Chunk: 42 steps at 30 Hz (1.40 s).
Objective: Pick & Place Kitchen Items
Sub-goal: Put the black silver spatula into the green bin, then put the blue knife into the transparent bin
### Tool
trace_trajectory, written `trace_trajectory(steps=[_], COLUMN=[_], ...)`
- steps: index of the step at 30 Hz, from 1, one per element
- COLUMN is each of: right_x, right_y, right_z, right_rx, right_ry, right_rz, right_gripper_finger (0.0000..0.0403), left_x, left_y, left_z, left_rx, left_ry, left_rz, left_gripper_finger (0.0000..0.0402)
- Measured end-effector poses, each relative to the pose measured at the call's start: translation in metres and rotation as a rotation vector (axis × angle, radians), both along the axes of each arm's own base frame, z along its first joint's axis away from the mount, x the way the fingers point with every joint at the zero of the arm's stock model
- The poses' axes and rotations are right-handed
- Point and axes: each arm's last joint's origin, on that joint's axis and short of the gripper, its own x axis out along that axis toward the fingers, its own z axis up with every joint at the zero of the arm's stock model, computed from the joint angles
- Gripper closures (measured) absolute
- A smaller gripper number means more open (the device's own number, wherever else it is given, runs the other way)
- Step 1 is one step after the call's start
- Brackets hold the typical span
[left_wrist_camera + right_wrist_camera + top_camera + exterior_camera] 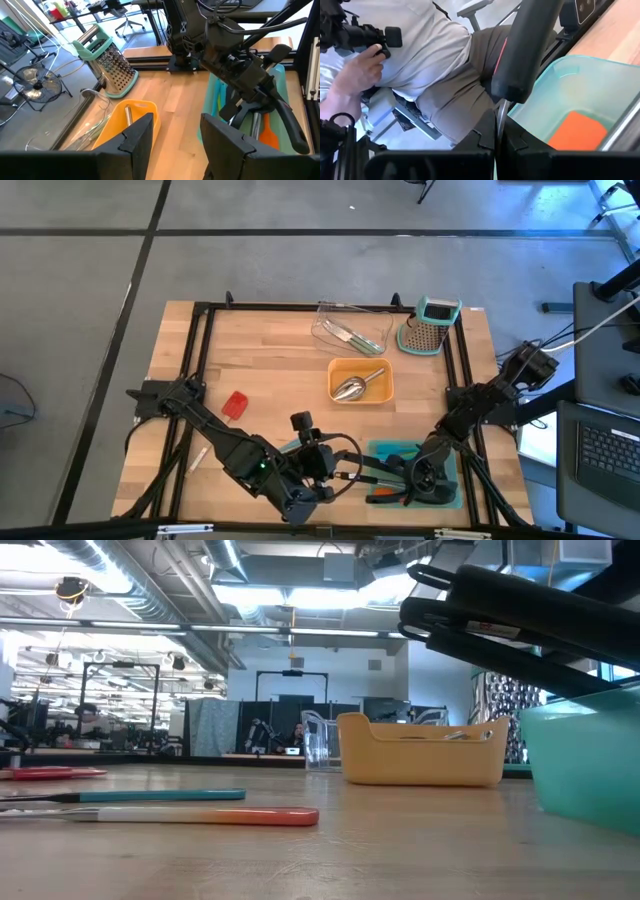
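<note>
My right gripper [402,483] is over the teal tray [452,498] near the front edge, shut on a utensil with a black handle [525,45] and a thin steel shaft. An orange tool [577,130] lies in that tray. My left gripper [172,140] hovers open just left of the tray, nothing between its fingers. A steel scoop [350,388] lies in the orange tray [385,392]. A teal-handled tool [150,796], an orange-handled one [220,815] and a red one [235,405] lie on the table. My right gripper pinches the utensil's steel shaft [501,116] between its two fingers, right where it meets the black handle. The handle [287,122] sticks out past the fingertips, above the teal tray. The utensil's other end is hidden by the gripper.
A steel box grater [432,325] with a teal top stands at the far right. A clear tray [328,320] holding utensils sits beside it. Black frame rails [200,360] run along the table's edges. A person with a hand on a black robot-arm control sits just past the near edge.
</note>
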Motion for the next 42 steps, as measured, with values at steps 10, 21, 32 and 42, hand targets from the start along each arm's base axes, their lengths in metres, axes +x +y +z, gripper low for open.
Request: trace_trajectory(steps=[10,21,32,42], right_x=[0.001,0.003,0.003,0.006], right_y=[0.0,-0.004,-0.007,0.0], right_z=[-0.002,-0.002,-0.002,0.02], right_rx=[0.013,-0.033,-0.086,-0.287], right_ry=[0.037,0.009,0.025,0.002], right_rz=[-0.034,-0.09,-0.11,-0.145], right_gripper_finger=[0.0373,0.0243,0.0218,0.019], left_x=[0.0,0.0,-0.001,-0.001], left_y=[0.0,-0.001,-0.004,-0.005], left_z=[0.0,0.0,0.0,0.0], left_rx=[-0.008,-0.015,-0.019,-0.037], left_ry=[0.003,-0.002,-0.004,0.0], left_rz=[-0.007,-0.009,-0.017,-0.033], left_gripper_finger=[0.0247,0.0248,0.0249,0.0251])
